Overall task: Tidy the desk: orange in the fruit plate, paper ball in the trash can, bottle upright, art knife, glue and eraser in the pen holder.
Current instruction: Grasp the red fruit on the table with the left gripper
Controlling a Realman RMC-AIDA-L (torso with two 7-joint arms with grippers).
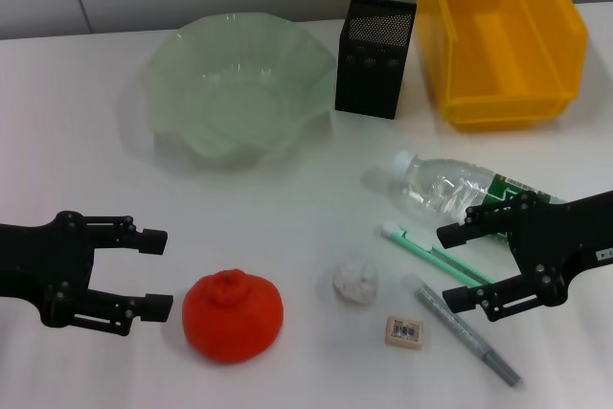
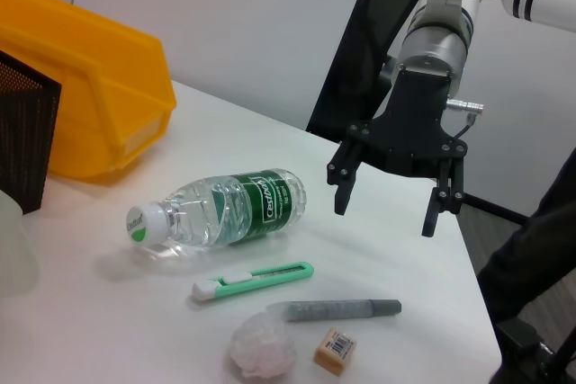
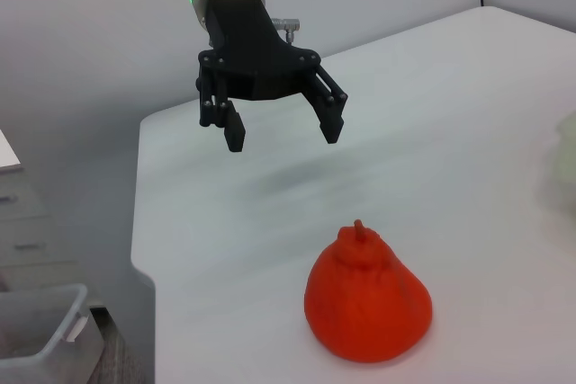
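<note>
A: How is the orange [image 1: 233,316] seen?
B: A bright orange-red fruit with a small stem and a wrinkled, lumpy skin is seen resting on the white table [image 1: 86,131], near the front edge. It is found just beside the left end effector [image 1: 158,271], whose fingers are spread wide with nothing held between them.

A: And the other task things?
B: A clear bottle [image 1: 460,190] with a green label and white cap is laid on its side at the right. A green art knife [image 1: 433,254] is set just in front of it, a grey glue stick [image 1: 467,330] nearer the front, a small eraser [image 1: 404,330] with a barcode label beside that, and a crumpled paper ball [image 1: 355,282] between eraser and orange.

A: What is held in the containers?
B: Nothing is seen inside the pale green scalloped plate [image 1: 239,83], nor in the yellow bin [image 1: 500,31] at the back right. The inside of the black mesh pen holder [image 1: 374,43] between them cannot be made out.

A: What is hidden?
B: The bottle's base is covered by the right end effector [image 1: 460,265], which is held wide open above the knife and glue, gripping nothing. Both arms are cut off by the frame edges.
</note>
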